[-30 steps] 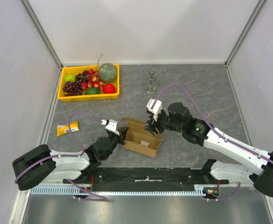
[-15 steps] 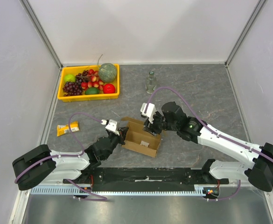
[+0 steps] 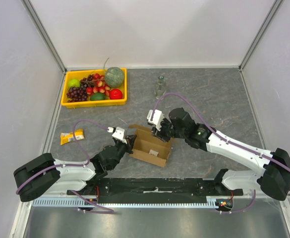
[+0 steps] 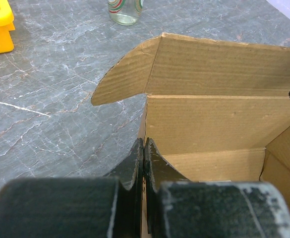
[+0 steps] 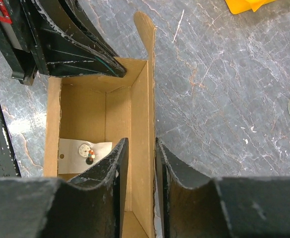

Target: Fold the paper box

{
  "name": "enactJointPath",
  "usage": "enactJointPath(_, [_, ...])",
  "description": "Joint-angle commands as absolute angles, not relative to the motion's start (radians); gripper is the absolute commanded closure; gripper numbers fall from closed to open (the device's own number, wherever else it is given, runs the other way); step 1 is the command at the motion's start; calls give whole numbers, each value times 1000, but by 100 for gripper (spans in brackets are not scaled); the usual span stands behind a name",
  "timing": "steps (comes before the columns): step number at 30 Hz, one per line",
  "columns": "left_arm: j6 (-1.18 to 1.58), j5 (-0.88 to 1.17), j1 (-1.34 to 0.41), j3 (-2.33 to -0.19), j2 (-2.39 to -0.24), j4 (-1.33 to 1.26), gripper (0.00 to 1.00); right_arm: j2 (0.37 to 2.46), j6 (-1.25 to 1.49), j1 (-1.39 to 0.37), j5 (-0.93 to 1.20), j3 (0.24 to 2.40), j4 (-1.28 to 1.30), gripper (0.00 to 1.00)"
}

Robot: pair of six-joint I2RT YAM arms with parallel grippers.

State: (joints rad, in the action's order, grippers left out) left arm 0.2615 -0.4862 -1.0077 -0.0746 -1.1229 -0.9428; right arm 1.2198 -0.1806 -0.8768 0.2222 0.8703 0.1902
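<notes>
- Table (image 3: 209, 94): grey stone-pattern surface that carries the work. It lies directly under both end effectors.
- Paper box (image 3: 152, 148): plain brown corrugated cardboard, partly erected into an open-topped tray. It sits between the two end effectors, which are at adjacent sides of it.
  - Appearance: four walls stand up. A rounded flap projects outward beyond the left fingertips, at the corner of the far long wall. The cut edges show their fluting.
  - Handling (judged): light and likely to slide on the smooth table. The walls are stiff along the flutes but hinge easily at the scored creases, and a hard pinch would dent them.
  - Hold points (judged): take hold on wall edges close to a crease. Keep one side anchored while the other is folded.
- Right gripper (image 5: 141, 144): the jaws stand partly apart, astride one long wall. One finger is inside the box and the other outside, each just beside the cardboard. Firm clamping cannot be confirmed.
- Left gripper (image 4: 144, 148): the jaws are fully closed, pinching the top edge of the near end wall at its corner. The box interior opens ahead of the fingertips.
- White slip (image 5: 83, 148): lies flat on the box floor, just inside the right gripper's inner finger.
</notes>
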Motion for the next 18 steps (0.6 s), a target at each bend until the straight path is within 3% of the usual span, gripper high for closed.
enactJointPath(1, [229,-492,-1014,-66,-1127,-1002,98,1232,-196,-874,210,877,153,67])
enactJointPath(10, [229,-495,-1012,-63,-1135,-1012,98,1247,-196,-874,219,884,149,91])
enactJointPath(15, [238,-479,-1014,-63,-1118,-1006,97,1232,-196,-874,221,873,126,97])
enactJointPath(18, [251,-462,-1014,-66,-1092,-983,90,1221,-198,-876,215,868,117,99])
